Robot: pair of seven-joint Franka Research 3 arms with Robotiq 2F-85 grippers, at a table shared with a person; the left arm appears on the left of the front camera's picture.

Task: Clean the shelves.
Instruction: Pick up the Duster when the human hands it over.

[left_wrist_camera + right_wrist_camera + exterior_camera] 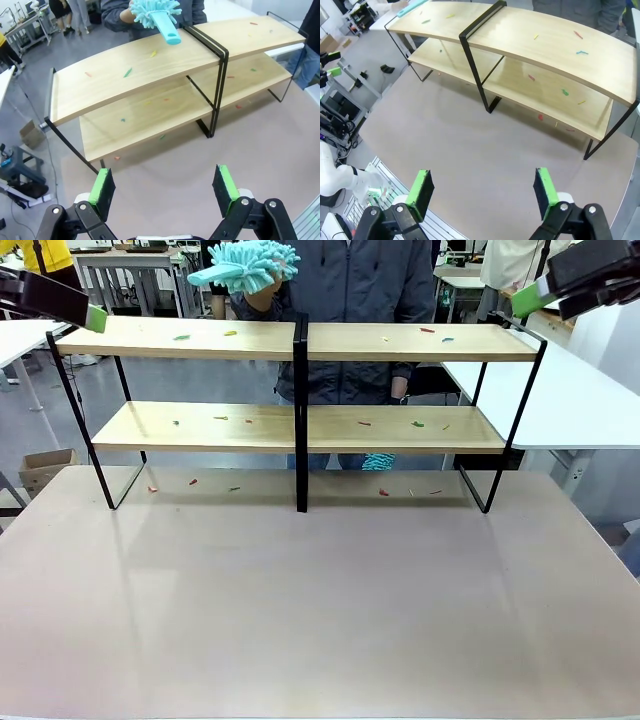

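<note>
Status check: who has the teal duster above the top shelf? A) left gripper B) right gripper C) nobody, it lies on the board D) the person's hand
D: the person's hand grips the duster above the shelves; the left gripper and right gripper stand open, empty.

The shelves point(400, 342) have light wooden boards on a black frame, speckled with small red, green, yellow and blue scraps point(181, 337). Under the shelves the bench point(320, 610) is a plain pinkish beige. Behind the shelves a fluffy duster point(245, 265) is turquoise against a person's grey-blue jacket point(350, 280). The left gripper point(165, 186) and right gripper point(482, 186) are black, their fingers point(103, 186) padded bright green.
</note>
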